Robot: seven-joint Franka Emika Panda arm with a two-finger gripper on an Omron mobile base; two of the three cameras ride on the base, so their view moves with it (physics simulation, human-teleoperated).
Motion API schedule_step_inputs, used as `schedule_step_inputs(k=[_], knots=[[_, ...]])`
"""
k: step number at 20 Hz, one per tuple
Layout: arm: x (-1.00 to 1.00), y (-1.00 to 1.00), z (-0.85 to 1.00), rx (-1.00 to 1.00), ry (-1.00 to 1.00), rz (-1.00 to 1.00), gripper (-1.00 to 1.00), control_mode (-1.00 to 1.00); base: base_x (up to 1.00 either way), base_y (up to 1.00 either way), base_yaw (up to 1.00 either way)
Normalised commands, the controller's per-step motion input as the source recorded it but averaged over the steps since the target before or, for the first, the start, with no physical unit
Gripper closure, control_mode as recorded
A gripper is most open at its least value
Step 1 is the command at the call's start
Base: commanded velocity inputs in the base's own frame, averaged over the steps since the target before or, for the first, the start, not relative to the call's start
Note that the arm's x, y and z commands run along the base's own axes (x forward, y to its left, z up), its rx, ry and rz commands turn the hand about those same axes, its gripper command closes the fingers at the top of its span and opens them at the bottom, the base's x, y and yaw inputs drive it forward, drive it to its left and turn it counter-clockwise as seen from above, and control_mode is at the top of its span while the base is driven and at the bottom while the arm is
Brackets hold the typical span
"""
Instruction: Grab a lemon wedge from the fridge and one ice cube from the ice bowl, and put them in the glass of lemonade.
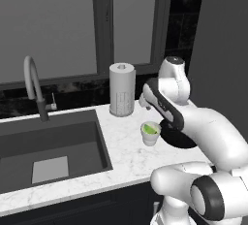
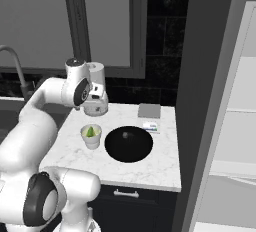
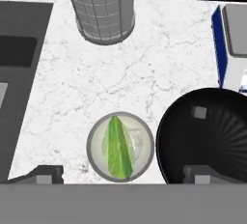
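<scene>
The lemon wedge [image 3: 118,147] is already lying in the glass [image 3: 120,147], while the empty pincer [image 3: 120,175] is hovering wide above it, leaving an ice cube [image 3: 198,112] waiting in the black bowl [image 3: 212,136] at three o'clock.

No legible text, labels, brands, numbers or signs anywhere. Small box [image 2: 150,125] on the counter [image 2: 155,161] shows blue and white faces; any print too small to read.
</scene>
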Motion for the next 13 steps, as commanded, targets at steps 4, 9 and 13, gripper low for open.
schedule_step_inputs(k=[4, 9, 13], knots=[[-0.58, 0.0, 0.34, 0.09, -0.17, 0.0, -1.0, -1.0, 0.0, 0.0, 0.0], [-0.76, 0.01, 0.32, 0.08, -0.07, 0.0, -1.0, -1.0, 0.0, 0.0, 0.0], [-1.0, 0.04, 0.34, 0.11, -0.01, 0.0, -1.0, -1.0, 0.0, 0.0, 0.0]])
